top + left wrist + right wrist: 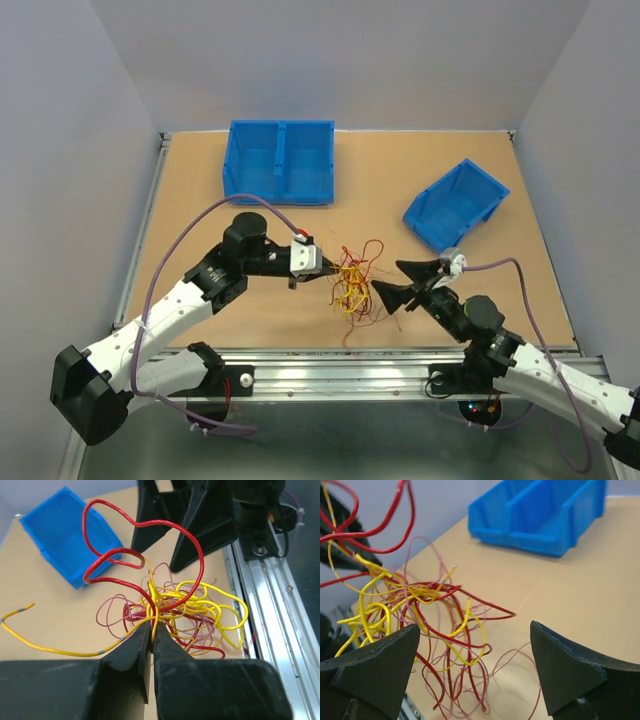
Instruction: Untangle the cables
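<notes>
The cables are a loose tangle of thin red, yellow and pink wires near the table's front edge, between my two grippers. My left gripper reaches in from the left. In the left wrist view its jaws are pinched together on a yellow cable at the edge of the tangle, and a thick red loop stands up above it. My right gripper stands wide open just right of the tangle. In the right wrist view nothing is gripped between its fingers, and the cables lie beyond them.
A two-compartment blue bin sits at the back left of the board. A single blue bin lies tilted at the back right. The metal rail runs along the near edge, just in front of the tangle.
</notes>
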Controlling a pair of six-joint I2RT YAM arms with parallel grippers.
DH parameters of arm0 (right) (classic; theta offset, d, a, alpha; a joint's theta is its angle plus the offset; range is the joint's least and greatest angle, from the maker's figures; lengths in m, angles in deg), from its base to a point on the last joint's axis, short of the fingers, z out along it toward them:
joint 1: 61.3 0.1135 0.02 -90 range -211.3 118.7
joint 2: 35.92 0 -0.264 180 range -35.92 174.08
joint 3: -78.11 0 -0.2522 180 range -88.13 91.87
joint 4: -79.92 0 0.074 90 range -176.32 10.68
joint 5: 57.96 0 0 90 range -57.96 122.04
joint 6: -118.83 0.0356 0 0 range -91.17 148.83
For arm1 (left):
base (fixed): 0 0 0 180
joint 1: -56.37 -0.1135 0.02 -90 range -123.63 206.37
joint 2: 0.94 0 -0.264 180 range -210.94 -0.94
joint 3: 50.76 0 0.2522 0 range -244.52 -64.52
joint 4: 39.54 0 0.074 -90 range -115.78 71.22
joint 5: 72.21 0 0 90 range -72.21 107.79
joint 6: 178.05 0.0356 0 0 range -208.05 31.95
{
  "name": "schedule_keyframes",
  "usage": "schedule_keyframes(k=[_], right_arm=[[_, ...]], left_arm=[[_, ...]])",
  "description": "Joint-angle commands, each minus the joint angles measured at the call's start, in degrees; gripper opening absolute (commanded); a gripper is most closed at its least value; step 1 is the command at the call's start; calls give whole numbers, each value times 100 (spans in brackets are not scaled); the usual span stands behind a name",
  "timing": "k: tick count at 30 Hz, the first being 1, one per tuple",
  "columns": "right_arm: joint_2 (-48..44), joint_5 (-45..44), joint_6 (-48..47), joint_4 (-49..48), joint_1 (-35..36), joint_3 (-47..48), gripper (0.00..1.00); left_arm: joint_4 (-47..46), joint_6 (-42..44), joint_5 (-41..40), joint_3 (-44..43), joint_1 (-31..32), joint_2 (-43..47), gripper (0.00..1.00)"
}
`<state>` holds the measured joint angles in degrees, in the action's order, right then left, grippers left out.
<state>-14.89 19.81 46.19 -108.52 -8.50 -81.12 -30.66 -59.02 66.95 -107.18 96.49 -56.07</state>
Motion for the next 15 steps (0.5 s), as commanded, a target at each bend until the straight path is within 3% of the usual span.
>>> schedule_keyframes(k=[1, 4, 6, 9, 10, 11, 13, 14, 15], right_arm=[[856, 1738, -488, -1048, -15, 204, 96], [1691, 2380, -611, -1662, -6, 301, 96], [2201, 2322, -594, -2032, -6, 363, 97], [2650, 2172, -638, -2245, -6, 468, 87], [2895, 2190, -638, -2332, -6, 538, 76], [2976, 2216, -638, -2394, -6, 565, 71], [3099, 2321, -620, -2648, -6, 565, 63], [3117, 2426, -559, -2719, -6, 556, 40], [3082, 2427, -524, -2772, -6, 539, 24]], left_arm=[[409, 620, 436, -489, 250, -243, 13], [593, 769, 296, -542, 435, -436, 13], [673, 814, 260, -569, 532, -516, 14], [743, 875, 216, -577, 611, -560, 35], [752, 893, 181, -586, 655, -577, 45], [770, 902, 146, -586, 681, -612, 61], [778, 893, 84, -612, 708, -656, 69], [822, 876, 67, -639, 708, -691, 76], [831, 884, 58, -656, 717, -718, 77]])
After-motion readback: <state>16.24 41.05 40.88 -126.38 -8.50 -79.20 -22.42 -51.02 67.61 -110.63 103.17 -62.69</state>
